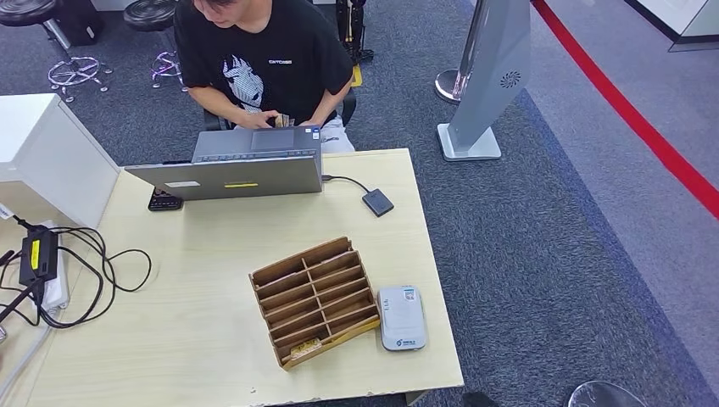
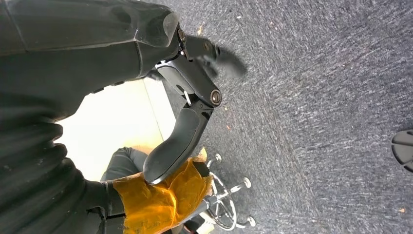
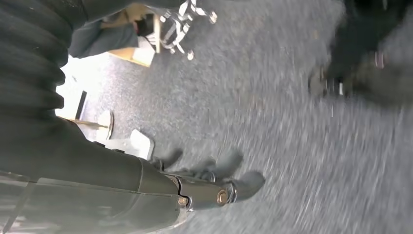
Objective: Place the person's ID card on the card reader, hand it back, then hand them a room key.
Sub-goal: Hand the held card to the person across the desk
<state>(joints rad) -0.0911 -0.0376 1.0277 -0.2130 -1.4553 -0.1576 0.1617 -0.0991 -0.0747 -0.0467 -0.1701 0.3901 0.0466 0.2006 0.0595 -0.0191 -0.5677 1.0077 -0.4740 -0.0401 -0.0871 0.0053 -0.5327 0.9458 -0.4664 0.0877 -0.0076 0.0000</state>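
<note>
Item: reception desk [image 1: 203,331], light wood, seen from the head view.

Card reader [image 1: 401,317]: a small grey-white unit, laid flat near the desk's front right corner, just beside the wooden compartment rack [image 1: 314,300]. Nothing is seen on its top face.

Room key: a pale card-like piece [image 1: 306,346] is lodged in the rack's front compartment; it is judged to be a room key, though it is too small for that to be confirmed.

ID card: something small is held in the person's hands [image 1: 277,120] behind the open laptop [image 1: 242,166]. Whether it is the ID card cannot be told.

Left hand [image 2: 192,97]: hung beside the body over grey carpet, nothing held; the thumb is extended and the darker fingers [image 2: 221,54] are apart from it, blurred at the tips.

Right hand [image 3: 214,183]: likewise hung low above the carpet, nothing held; the fingers [image 3: 231,161] are loosely spread, though blur keeps their exact set from being told.

Step in hand: judged to be the very start, with the card not yet received. The right hand is best raised toward the person, as the reader lies on that side, with fingers kept apart until the card is offered. The card should be pinched by one edge, so that it can be laid flat and centred on the reader. The dark puck [image 1: 377,202] and its cable [image 1: 343,181] are to be cleared on the way.
</note>
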